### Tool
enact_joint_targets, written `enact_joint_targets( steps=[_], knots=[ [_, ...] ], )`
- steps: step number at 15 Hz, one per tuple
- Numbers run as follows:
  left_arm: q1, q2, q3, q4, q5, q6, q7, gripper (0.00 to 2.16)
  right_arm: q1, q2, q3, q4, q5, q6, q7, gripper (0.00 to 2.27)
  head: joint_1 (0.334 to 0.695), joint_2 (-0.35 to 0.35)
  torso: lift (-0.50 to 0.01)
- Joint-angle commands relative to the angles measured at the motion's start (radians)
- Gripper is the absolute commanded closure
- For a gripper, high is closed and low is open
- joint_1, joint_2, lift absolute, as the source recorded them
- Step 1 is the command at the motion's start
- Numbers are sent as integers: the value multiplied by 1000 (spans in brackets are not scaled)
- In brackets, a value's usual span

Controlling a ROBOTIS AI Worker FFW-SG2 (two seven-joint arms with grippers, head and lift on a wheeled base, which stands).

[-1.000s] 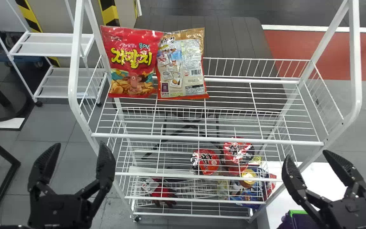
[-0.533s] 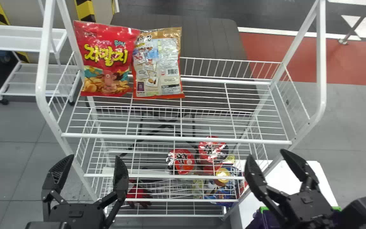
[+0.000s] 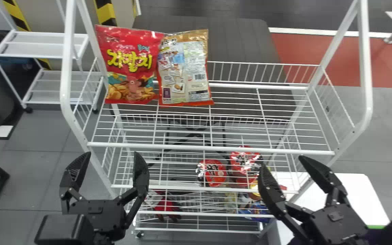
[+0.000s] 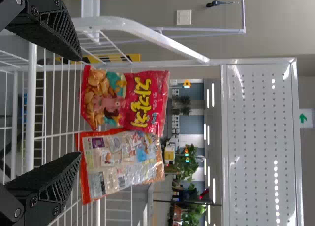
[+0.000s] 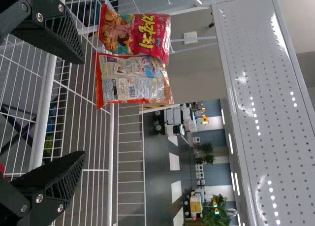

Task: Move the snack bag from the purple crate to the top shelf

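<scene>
On the top shelf [image 3: 209,148], at its left end, two snack bags stand upright side by side: the red bag [image 3: 129,64] is outermost, and the brown-and-orange bag [image 3: 184,68] is just beside it, their edges touching. Which of them is meant by the task, I cannot tell. The purple crate [image 3: 375,226] sits at the right on the white surface [image 3: 369,190], mostly behind the right arm, so its contents I cannot see, and another bag may be in it. The left pincer [image 3: 113,153] is wide and holds nothing; the right pincer [image 3: 281,160] is wide too, also with nothing between its fingers. Both are in front of the rack, well apart from the bags. If one of these bags is the wanted one, the placing is probably finished, and the arms need only keep away from it. Such a bag should be very light and soft, puffed with air, with a film rather slippery, and the snacks inside would break easily under a hard squeeze. To carry one, I would take it near the flat upper seal, with one finger on the front and one on the back, closing gently; a grip too high could slip, and a bump could tip it over.
</scene>
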Motion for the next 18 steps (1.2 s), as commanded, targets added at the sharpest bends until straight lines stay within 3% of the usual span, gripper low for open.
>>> enact_joint_targets(
  steps=[1,12,18],
  knots=[
    [0,0,38,-28,34,15,-23,144,2,1,3,-1,1,-15,2,184,695,-1,0],
    [32,0,124,-69,101,0,-81,140,-1,21,63,-1,74,-33,2,184,695,119,0],
    [34,3,138,-74,112,-10,-84,140,-3,29,69,-1,84,-37,2,188,695,146,0]
  ],
)
